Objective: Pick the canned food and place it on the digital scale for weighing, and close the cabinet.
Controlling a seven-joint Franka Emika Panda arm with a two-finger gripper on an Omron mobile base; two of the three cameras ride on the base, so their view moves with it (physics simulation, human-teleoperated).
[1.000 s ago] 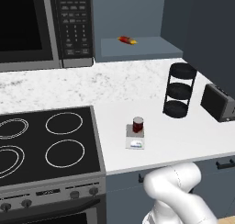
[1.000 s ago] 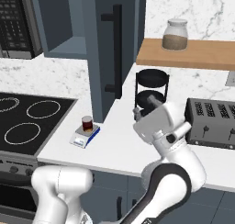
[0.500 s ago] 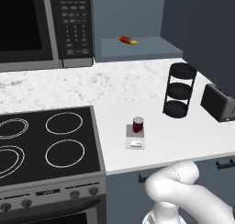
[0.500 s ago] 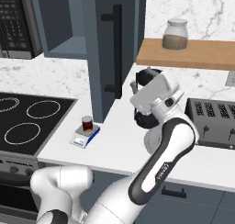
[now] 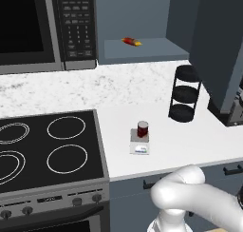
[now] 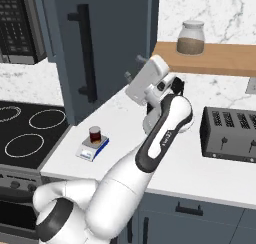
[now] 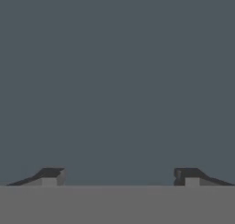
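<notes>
1. One small dark red cylindrical canned food (image 5: 142,129) stands on one flat square digital scale (image 5: 139,147).
2. Smooth slate cabinet (image 6: 107,43) door stands open.
3. Gripper (image 7: 120,176) fingers spread wide, holding nothing.

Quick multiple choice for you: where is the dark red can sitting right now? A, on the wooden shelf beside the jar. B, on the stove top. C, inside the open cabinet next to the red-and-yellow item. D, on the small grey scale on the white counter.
D: the canned food stands upright on the digital scale on the white counter, right of the stove, well below the open cabinet.
</notes>
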